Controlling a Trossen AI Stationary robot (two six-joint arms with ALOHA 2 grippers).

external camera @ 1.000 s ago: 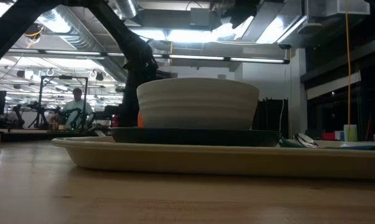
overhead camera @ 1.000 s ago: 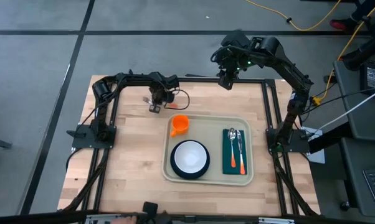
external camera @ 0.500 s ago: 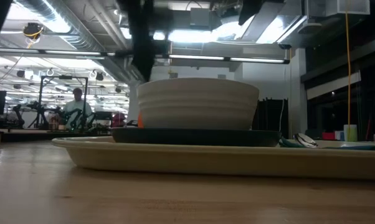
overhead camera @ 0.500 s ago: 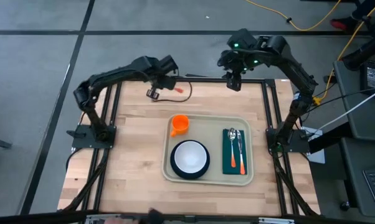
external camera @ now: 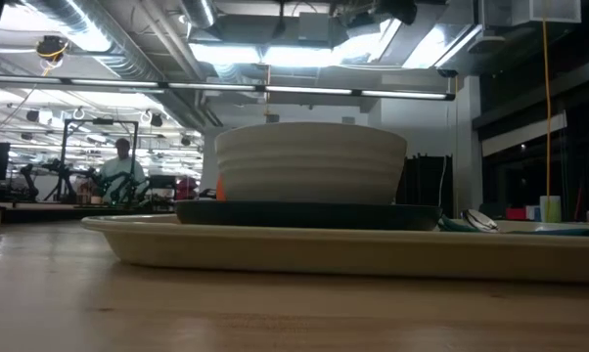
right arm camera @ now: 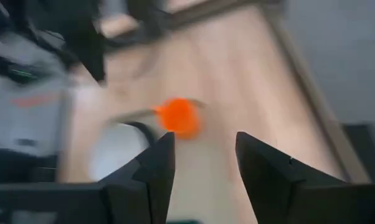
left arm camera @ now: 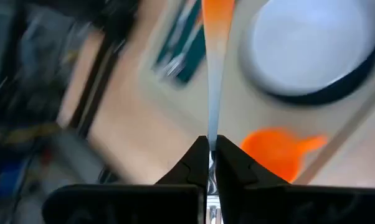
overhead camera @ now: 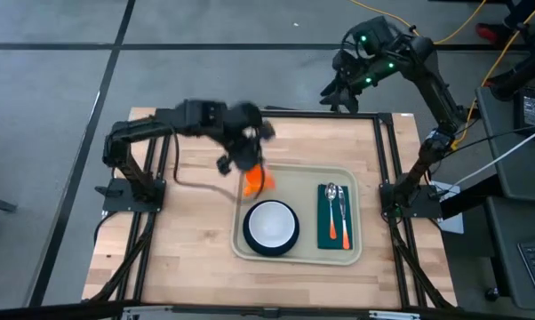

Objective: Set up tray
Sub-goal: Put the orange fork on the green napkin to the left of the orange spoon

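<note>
The cream tray (overhead camera: pixel 296 178) lies on the wooden table. On it are a white bowl (overhead camera: pixel 270 224) on a dark plate, an orange cup (overhead camera: pixel 257 180) at its far-left corner, and a green napkin (overhead camera: pixel 335 228) bearing a spoon and an orange-handled utensil. My left gripper (overhead camera: pixel 243 158) is above the cup, blurred by motion, shut on a slim utensil (left arm camera: pixel 213 93) with a silver shaft and an orange far end (left arm camera: pixel 218 18). My right gripper (overhead camera: pixel 339 89) is open, raised beyond the table's far edge. The low view shows the bowl (external camera: pixel 309 161) and tray (external camera: pixel 373 249). My left gripper pinches the utensil's silver end (left arm camera: pixel 211 140) between its two shut fingers. The utensil runs straight out along the fingers, with its orange end farthest away, over the tray between the cup (left arm camera: pixel 278 149) and the napkin. Whether that end touches anything cannot be told.
Bare wood lies left of and in front of the tray. Black frame rails run along the table's left, right and far sides (overhead camera: pixel 383 151). A cable (overhead camera: pixel 196 178) trails from the left arm across the table. A person sits far off in the room (external camera: pixel 121 171).
My left gripper, shut on the utensil throughout, first rose toward the far edge, then swung right and toward the near edge, ending above the orange cup at the tray's far-left corner. My right gripper drew back past the far edge and to the right.
</note>
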